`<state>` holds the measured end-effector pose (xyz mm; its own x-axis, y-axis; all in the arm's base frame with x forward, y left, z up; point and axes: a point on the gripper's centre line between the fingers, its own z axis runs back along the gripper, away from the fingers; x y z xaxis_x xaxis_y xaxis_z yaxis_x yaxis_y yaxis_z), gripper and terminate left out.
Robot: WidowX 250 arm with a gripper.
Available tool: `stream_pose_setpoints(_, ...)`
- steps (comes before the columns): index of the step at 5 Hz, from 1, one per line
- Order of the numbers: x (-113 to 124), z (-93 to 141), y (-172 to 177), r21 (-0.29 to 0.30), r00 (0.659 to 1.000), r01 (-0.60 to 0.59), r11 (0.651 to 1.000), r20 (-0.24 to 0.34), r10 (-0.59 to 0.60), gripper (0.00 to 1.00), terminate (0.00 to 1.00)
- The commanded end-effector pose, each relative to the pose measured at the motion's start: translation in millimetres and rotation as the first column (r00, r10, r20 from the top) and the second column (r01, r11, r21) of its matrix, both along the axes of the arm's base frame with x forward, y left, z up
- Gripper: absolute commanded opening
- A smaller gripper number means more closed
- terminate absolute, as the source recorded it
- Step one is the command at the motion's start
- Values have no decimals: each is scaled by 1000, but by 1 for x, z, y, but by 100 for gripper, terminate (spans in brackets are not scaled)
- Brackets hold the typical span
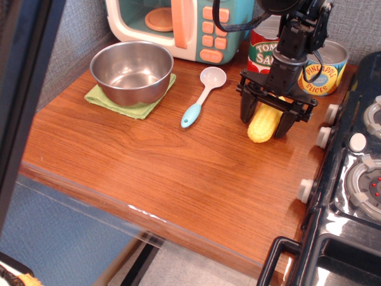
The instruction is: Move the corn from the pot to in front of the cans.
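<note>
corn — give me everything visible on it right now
The corn is a small yellow plastic-looking cob with ribbed kernel rows, lying lengthwise toward the camera on the wooden counter, just in front of the two cans. The gripper straddles its far end, fingers spread either side; contact is unclear. The pot is empty.

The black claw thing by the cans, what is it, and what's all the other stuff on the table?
That black claw is a robot arm's gripper. The one camera looks down at a toy kitchen counter from the front. The gripper's two fingers sit on either side of a yellow toy corn, low over the wood, just in front of two cans: a red tomato sauce can and a pineapple slices can. On the left, an empty shiny pot rests on a green cloth. A small spoon lies in the middle, with a toy microwave behind it and a black toy stove on the right.
</note>
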<state>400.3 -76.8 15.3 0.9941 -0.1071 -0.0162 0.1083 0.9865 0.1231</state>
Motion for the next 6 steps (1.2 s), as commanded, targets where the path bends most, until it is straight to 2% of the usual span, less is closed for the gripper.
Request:
stream_pose_setpoints(1,-2,69,-9,-65,988,91,994,134,-81,100,0)
stream_pose_setpoints(2,-15,100,-1,-109,982,84,990,178,-63,100,0)
stream_pose_setpoints(3,-24,105,16,-139,985,55,989,170,-31,100,0)
stream_pose_setpoints(4,-27,102,30,-151,987,83,985,152,-60,100,0)
stream_pose_setpoints(6,-27,102,30,-151,987,83,985,152,-60,100,0)
